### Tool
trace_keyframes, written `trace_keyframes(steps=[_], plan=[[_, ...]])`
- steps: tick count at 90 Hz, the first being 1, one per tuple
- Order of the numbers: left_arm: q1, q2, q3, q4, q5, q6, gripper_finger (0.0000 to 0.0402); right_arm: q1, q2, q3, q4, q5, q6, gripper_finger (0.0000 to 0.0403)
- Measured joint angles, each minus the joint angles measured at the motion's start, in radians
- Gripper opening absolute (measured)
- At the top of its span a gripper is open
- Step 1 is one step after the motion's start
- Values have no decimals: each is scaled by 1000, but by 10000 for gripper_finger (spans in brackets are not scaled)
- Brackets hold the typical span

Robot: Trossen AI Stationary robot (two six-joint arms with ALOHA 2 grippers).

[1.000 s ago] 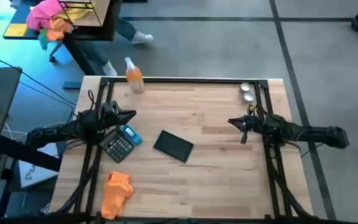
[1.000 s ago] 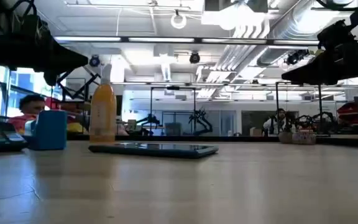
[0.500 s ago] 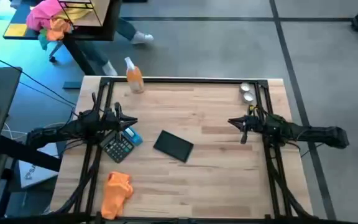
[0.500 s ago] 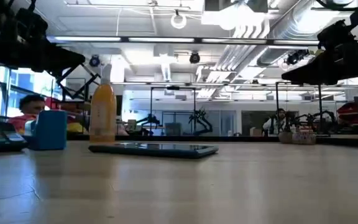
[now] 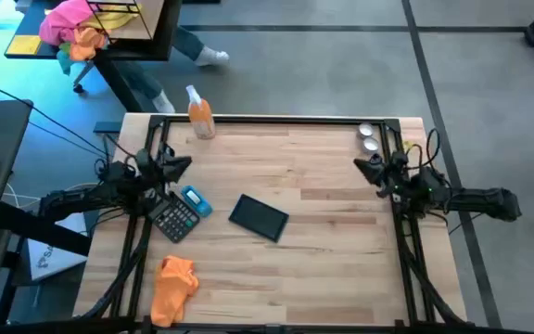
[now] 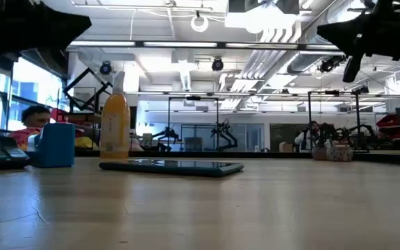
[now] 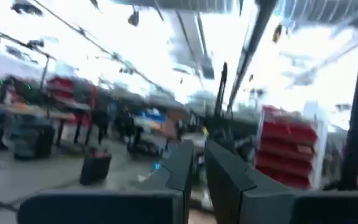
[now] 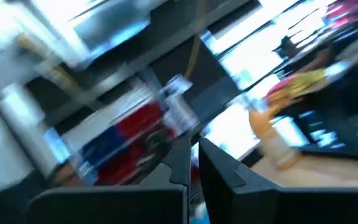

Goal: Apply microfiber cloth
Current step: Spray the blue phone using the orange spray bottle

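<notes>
The microfiber cloth (image 5: 174, 286) is a crumpled bright-orange rag. It lies on the wooden table near its front left corner and no gripper touches it. My left gripper (image 5: 187, 163) hangs shut above the table's left side, beyond the calculator (image 5: 174, 220) and well away from the cloth. My right gripper (image 5: 359, 167) hangs shut above the table's right side. In both wrist views the fingers point out at the room, with nothing between them. The low view does not show the cloth.
A black tablet (image 5: 259, 217) lies flat at the table's middle. A small blue box (image 5: 197, 200) sits beside the calculator. A spray bottle with orange liquid (image 5: 199, 115) stands at the far left edge. Two round tins (image 5: 368, 137) sit at the far right.
Both grippers have risen and tipped up. The left one has drawn back toward the table's left and far edges. The right one has drawn back toward the right and far edges. The cloth and the other things have not moved.
</notes>
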Motion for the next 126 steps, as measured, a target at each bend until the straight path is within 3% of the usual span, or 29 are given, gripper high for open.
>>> trace_keyframes(steps=[13, 20, 35, 45, 55, 69, 92, 108, 126], plan=[[-9, 35, 1, 104, 183, -67, 26, 30, 122, 64, 2, -56, 73, 2], [-32, 78, 1, 135, 204, -80, 26, 75, 251, 144, 6, -64, 13, 2], [-104, 206, 1, 143, 133, -97, 26, 163, 572, 332, -49, -65, -267, 2], [-170, 296, 1, 147, 114, -142, 26, 203, 769, 444, -84, -94, -319, 2], [-237, 382, 1, 147, 19, -155, 26, 252, 927, 552, -186, -108, -393, 5], [-297, 477, 1, 152, -111, -199, 26, 322, 1115, 733, -424, -97, -454, 45], [-330, 593, 1, 167, -258, -307, 26, 417, 1405, 1021, -836, 141, -705, 153], [-359, 672, 3, 225, -278, -372, 26, 486, 1570, 1083, -818, 237, -928, 198], [-393, 783, 58, 245, -330, -372, 26, 530, 1712, 1081, -751, 344, -1099, 211]])
